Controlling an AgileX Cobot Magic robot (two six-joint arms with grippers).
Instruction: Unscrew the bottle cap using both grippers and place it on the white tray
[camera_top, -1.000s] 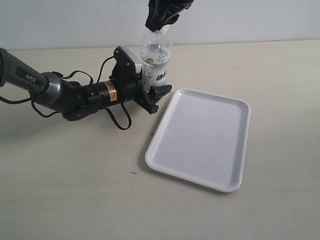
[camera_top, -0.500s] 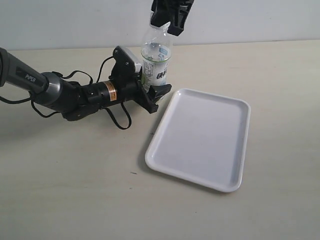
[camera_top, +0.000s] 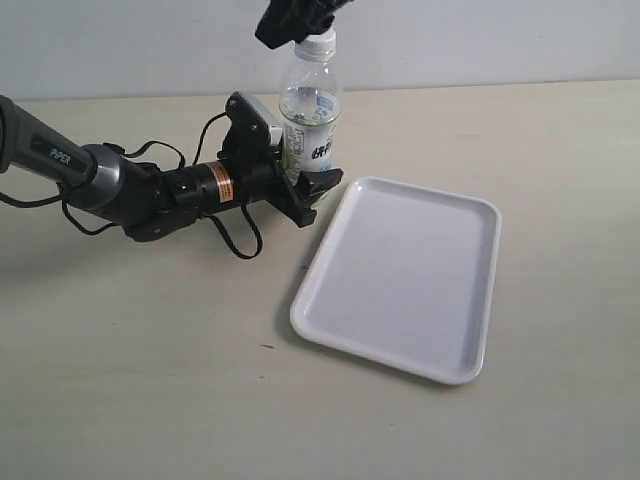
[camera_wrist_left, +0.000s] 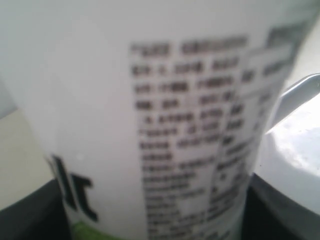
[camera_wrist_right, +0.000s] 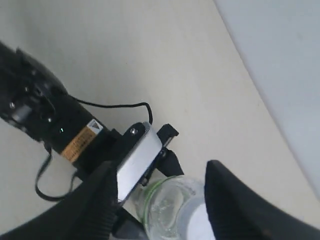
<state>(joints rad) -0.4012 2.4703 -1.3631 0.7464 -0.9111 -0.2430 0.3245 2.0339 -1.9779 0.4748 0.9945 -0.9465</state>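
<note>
- Beige table (camera_top: 150, 380): the bottle (camera_top: 312, 110) stands upright off the white tray (camera_top: 400, 270)'s far left corner, clamped by my left gripper (camera_top: 290, 165).
- My right gripper (camera_top: 285, 22) hangs released beside the bottle cap (camera_top: 318, 42).
- That cap sits on the neck, so I judge unscrewing and traying remain.

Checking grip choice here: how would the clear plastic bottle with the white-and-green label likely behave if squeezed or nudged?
The clear plastic bottle looks thin-walled, so hard squeezing probably dents it. Tall and narrow, it would likely tip without the left gripper clamping its label. Round, it probably rolls once down.
</note>
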